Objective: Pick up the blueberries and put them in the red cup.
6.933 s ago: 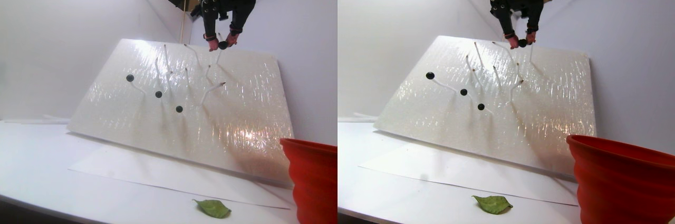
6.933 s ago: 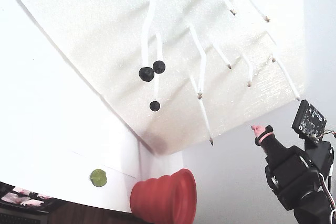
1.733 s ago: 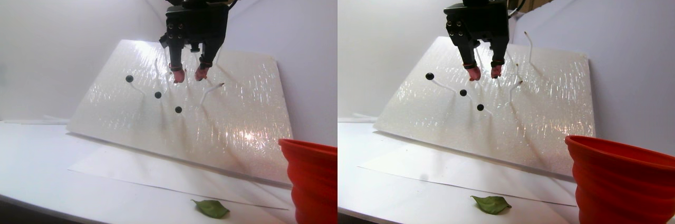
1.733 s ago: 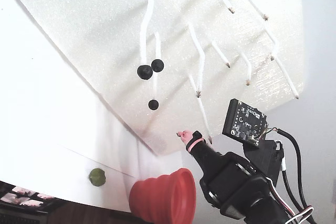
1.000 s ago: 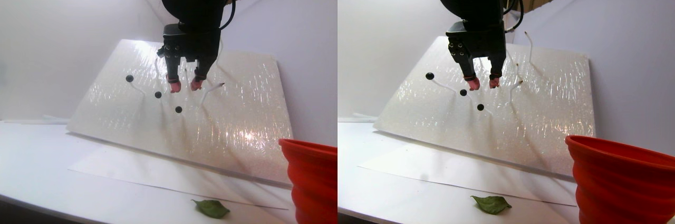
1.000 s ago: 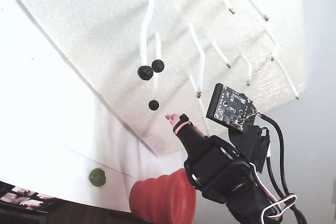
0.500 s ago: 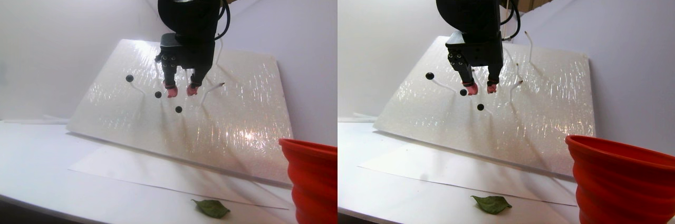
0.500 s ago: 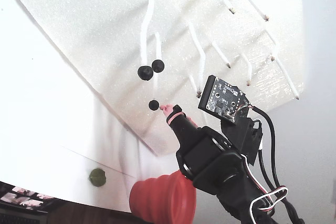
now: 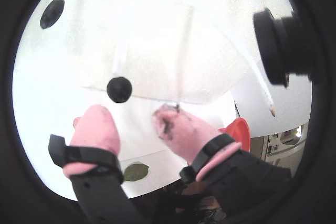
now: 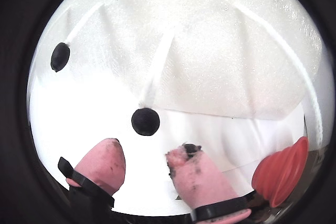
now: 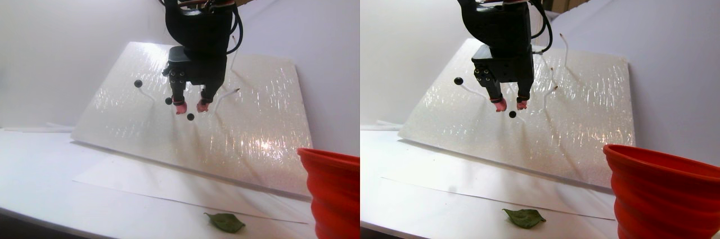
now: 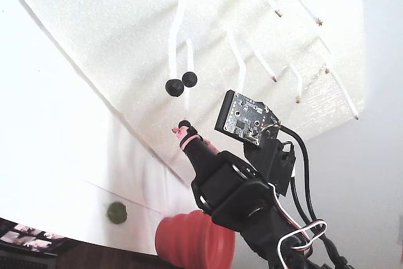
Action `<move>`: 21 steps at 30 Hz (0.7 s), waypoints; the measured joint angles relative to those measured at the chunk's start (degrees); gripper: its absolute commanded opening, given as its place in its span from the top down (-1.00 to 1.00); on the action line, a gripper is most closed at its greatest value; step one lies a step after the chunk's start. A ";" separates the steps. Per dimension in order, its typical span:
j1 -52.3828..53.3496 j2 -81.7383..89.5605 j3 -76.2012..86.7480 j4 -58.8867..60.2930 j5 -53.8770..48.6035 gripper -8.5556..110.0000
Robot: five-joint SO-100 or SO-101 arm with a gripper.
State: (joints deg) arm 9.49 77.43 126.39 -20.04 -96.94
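Observation:
Three blueberries (image 11: 138,83) sit on white stem tips that stick out of a leaning foam board. The lowest berry (image 11: 190,117) is the nearest one in both wrist views, a dark ball (image 9: 119,89) just beyond my pink fingertips (image 10: 110,150). My gripper (image 11: 191,108) hangs right above it, open, with nothing between the fingers. In the fixed view the gripper (image 12: 179,130) touches or partly covers that berry (image 12: 184,123). The red cup (image 11: 332,188) stands on the table at the lower right, with its ribbed side (image 12: 192,244) also in the fixed view.
The white foam board (image 11: 253,132) leans on the back wall, with several bare white stems (image 12: 239,61) poking out. A green leaf (image 11: 226,222) lies on the table in front. White walls close in both sides.
The gripper earlier held a berry at the board's top; it is empty now. Over the last second it came down the board, open, onto the lowest berry.

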 measured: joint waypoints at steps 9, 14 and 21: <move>-0.18 -2.55 -2.90 -1.32 0.00 0.59; -0.18 -4.75 -3.78 -2.29 0.00 0.59; -0.18 -7.38 -6.24 -3.43 0.00 0.59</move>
State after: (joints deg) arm 9.32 70.05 120.15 -23.47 -96.94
